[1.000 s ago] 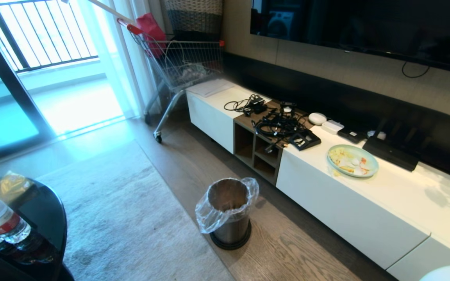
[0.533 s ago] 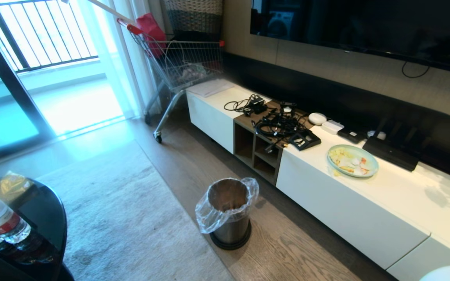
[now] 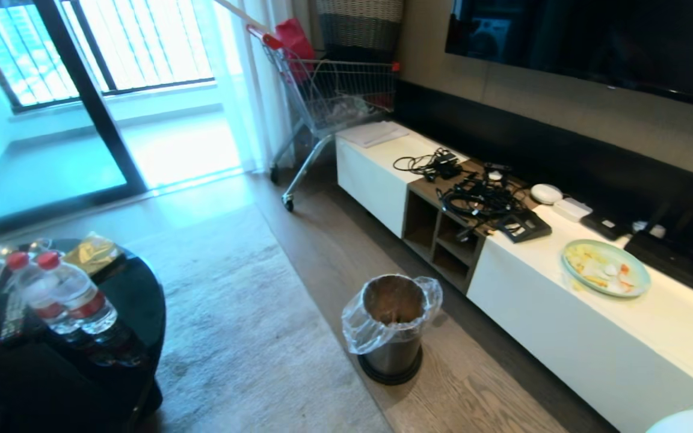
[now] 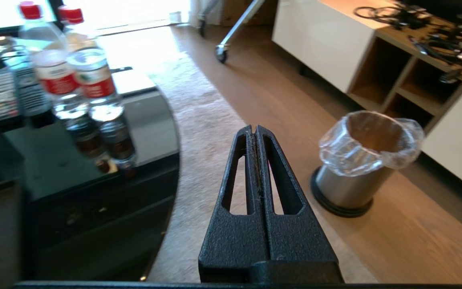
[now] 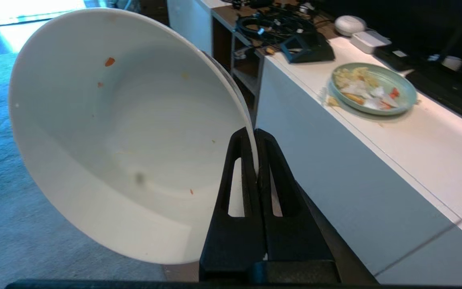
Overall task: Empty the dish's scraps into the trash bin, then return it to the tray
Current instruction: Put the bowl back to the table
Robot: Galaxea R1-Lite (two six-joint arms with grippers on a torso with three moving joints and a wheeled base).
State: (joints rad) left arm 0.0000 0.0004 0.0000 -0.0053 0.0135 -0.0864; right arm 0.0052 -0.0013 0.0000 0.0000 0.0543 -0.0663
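Right gripper (image 5: 255, 138) is clamped on the rim of the dish (image 5: 106, 132), which hangs tilted on edge, beside the white cabinet (image 5: 335, 168). Glossy white inside carries only orange specks (image 5: 110, 61); emptying looks done. Left gripper (image 4: 254, 130) is pressed together, holding nothing. Bag-lined metal trash bin (image 3: 393, 325) stands on the wood floor. Only a corner of the tray is in view. Advised: keep the pinch firm, level the dish before carrying it.

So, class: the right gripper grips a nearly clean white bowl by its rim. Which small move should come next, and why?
Probably keep turning toward the black table to find the tray, only a corner of which is in view. The white bowl, pinched at its rim by the right gripper, holds only orange specks, so emptying looks done.
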